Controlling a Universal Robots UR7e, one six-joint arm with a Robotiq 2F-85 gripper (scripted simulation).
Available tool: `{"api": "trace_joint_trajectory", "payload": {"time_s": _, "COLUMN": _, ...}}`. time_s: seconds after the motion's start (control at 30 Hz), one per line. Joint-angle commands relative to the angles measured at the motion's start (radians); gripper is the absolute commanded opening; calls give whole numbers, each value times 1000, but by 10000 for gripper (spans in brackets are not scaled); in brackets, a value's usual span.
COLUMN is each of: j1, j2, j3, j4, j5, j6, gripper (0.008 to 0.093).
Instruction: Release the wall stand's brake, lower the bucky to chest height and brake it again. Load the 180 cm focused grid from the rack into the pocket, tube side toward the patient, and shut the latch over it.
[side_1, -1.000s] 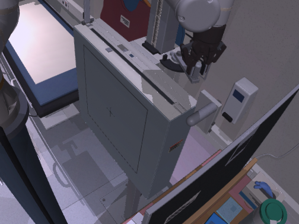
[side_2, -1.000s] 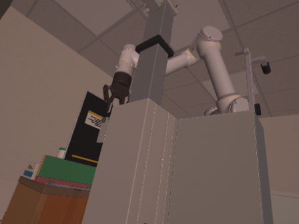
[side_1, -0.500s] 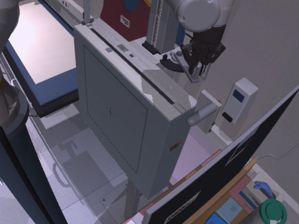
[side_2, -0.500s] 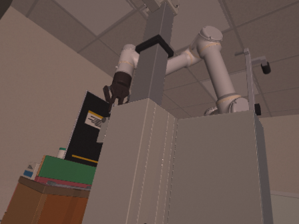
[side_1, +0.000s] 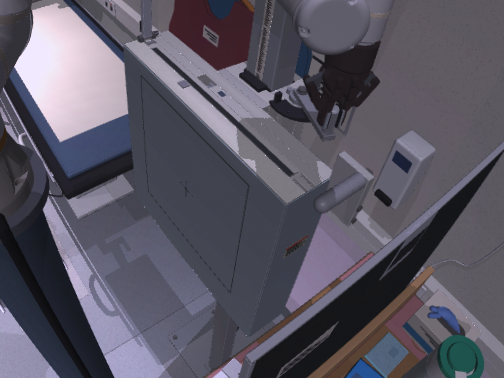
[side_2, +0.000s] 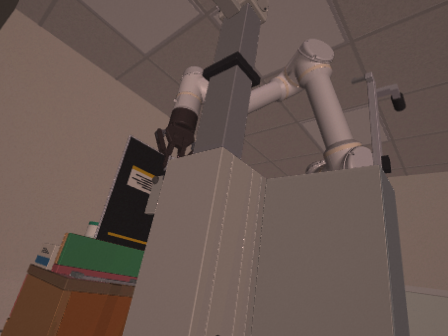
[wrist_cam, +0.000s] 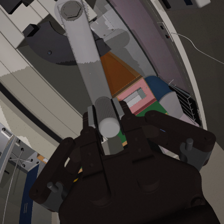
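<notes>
The brake lever (wrist_cam: 86, 61) is a flat grey bar with a ribbed round knob (wrist_cam: 106, 115) at its end. The knob is held in my closed gripper (wrist_cam: 105, 118) (side_1: 334, 121) (side_2: 170, 150). The lever pivots on a dark quadrant plate (side_1: 287, 106) behind the bucky, next to the stand's column (side_2: 231, 90). The bucky (side_1: 200, 175) is a large grey box with a long pocket slot (side_1: 225, 112) along its top. A round side handle (side_1: 340, 192) sticks out of its right end. A tall black grid panel (side_1: 380, 285) (side_2: 131, 200) leans in the rack to the right.
A blue table with a white top (side_1: 70, 95) lies far left. A white wall box (side_1: 404, 169) hangs right of the bucky handle. The wooden rack (side_2: 65, 300) holds green and pink panels. A green-lidded jar (side_1: 460, 356) stands at lower right.
</notes>
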Motion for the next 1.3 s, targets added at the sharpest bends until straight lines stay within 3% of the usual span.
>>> {"api": "trace_joint_trajectory", "payload": {"time_s": 0.0, "j1": 0, "j2": -2, "j3": 1, "j4": 0, "j5": 0, "j6": 3, "gripper": 80}}
{"api": "trace_joint_trajectory", "payload": {"time_s": 0.6, "j1": -5, "j2": -31, "j3": 46, "j4": -15, "j5": 0, "j6": 139, "gripper": 80}}
{"api": "trace_joint_trajectory", "payload": {"time_s": 1.27, "j1": 0, "j2": -95, "j3": 140, "j4": -45, "j5": 0, "j6": 462, "gripper": 80}}
